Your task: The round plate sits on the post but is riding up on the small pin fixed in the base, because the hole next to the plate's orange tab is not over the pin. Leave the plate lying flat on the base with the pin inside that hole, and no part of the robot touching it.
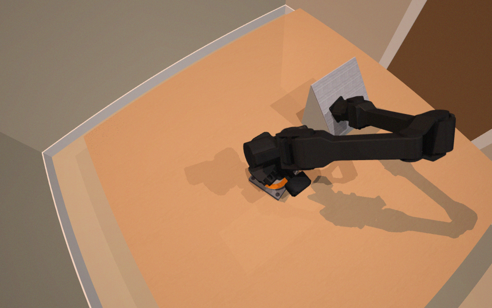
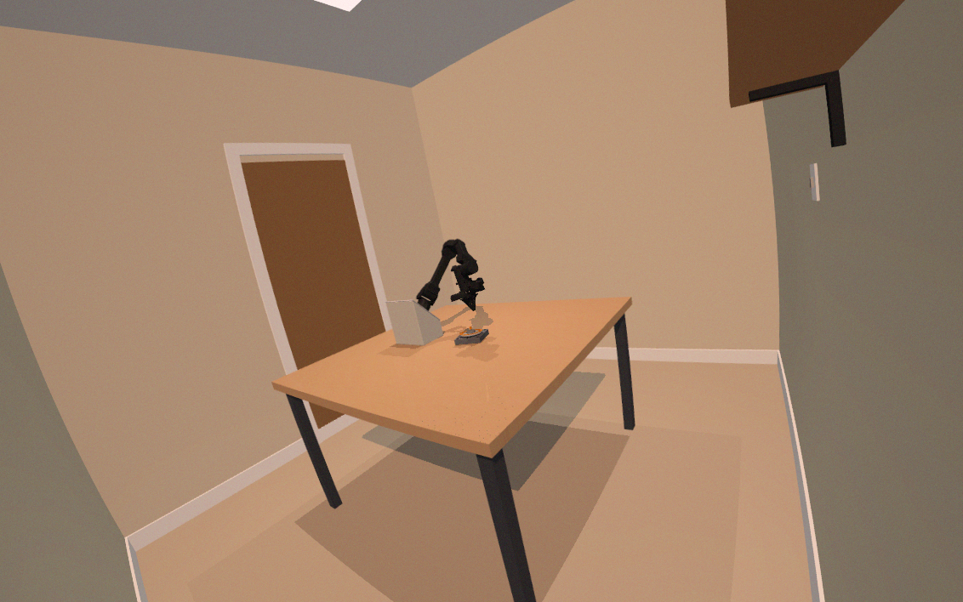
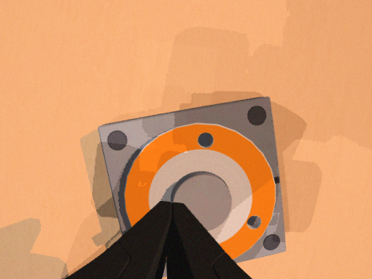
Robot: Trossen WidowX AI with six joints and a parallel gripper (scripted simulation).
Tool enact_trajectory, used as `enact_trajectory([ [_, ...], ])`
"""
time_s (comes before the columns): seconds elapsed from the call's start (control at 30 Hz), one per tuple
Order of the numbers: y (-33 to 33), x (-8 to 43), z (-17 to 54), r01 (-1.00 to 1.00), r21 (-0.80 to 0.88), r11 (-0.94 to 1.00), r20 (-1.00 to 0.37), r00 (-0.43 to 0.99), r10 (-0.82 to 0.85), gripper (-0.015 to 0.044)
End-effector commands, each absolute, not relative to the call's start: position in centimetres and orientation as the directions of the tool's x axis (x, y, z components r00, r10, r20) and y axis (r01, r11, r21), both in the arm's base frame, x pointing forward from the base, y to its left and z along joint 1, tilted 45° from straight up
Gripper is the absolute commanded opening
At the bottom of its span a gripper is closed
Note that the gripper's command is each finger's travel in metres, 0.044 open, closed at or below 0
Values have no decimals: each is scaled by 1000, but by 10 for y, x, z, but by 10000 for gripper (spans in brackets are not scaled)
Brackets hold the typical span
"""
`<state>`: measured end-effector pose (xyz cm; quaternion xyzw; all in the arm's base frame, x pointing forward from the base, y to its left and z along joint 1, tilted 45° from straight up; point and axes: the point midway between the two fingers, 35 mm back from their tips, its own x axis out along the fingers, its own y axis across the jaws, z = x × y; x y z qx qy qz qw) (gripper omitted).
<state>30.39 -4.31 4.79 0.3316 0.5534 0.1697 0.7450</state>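
A grey square base lies on the wooden table. An orange round plate sits on it around the grey centre post. The plate has small holes, one at the far side and one at the near right. I cannot tell which hole the pin is near. My gripper is shut and empty. It hangs a short way above the plate's middle, apart from it. In the top view the wrist hides most of the plate.
A grey wedge-shaped mount carrying the arm's foot stands behind the base. The arm reaches over the table from it. The table edges are far from the base on all sides.
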Motion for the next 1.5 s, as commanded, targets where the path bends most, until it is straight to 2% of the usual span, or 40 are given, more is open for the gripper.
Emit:
enact_trajectory([
  [0.0, -1, 281, 35, 117, 701, 703, -712, 174, 681, 0],
  [0.53, 40, 285, 1, 117, 706, 699, -708, 142, 691, 0],
  [1.47, 35, 260, -10, 117, 705, 699, -709, 141, 691, 0],
])
